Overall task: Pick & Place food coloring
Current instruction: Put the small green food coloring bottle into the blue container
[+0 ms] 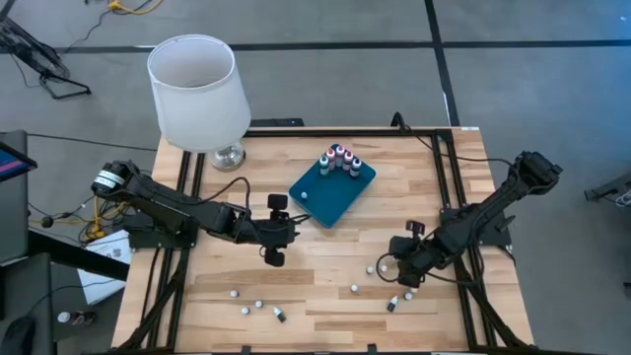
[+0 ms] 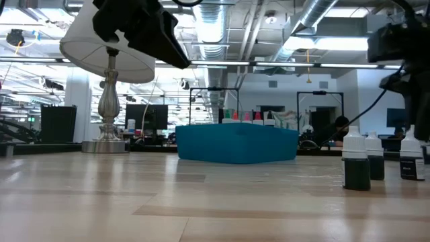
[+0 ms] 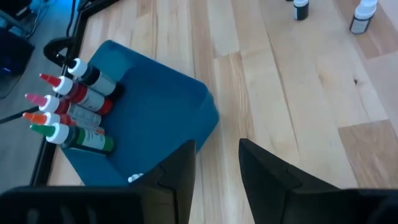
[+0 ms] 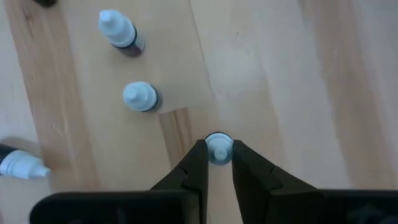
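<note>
Grey floor (image 1: 325,20) with dark seams; exposed ceiling ducts (image 2: 222,17), fluorescent lights.

Body of the bottle (image 4: 218,149) between the right hand (image 4: 218,163) fingers is hidden beneath its cap. Beside that hand, one lying bottle (image 4: 18,163) is cut by the edge.
</note>
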Robot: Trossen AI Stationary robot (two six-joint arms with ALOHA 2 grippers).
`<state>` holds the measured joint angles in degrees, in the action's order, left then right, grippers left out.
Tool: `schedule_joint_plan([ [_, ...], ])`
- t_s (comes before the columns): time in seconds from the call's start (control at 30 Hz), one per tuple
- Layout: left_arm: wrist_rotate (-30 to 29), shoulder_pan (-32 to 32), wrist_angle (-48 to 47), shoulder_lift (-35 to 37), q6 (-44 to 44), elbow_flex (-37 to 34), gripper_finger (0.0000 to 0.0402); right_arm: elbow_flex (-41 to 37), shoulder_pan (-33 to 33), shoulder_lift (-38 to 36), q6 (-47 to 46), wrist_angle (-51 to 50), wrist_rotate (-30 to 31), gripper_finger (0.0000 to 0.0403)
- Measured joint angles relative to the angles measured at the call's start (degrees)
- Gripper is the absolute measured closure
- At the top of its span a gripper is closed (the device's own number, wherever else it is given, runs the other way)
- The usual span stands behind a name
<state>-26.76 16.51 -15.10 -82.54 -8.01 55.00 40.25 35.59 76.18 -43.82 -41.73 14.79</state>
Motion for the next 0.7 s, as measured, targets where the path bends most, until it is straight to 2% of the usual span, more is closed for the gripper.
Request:
schedule_joint_plan([
  [0.7,-0.11,0.00,-5.17,0.27,1.55,-0.14,0.0285,10.09,-11.39,-0.11,19.92,-3.17,0.31,0.0356],
])
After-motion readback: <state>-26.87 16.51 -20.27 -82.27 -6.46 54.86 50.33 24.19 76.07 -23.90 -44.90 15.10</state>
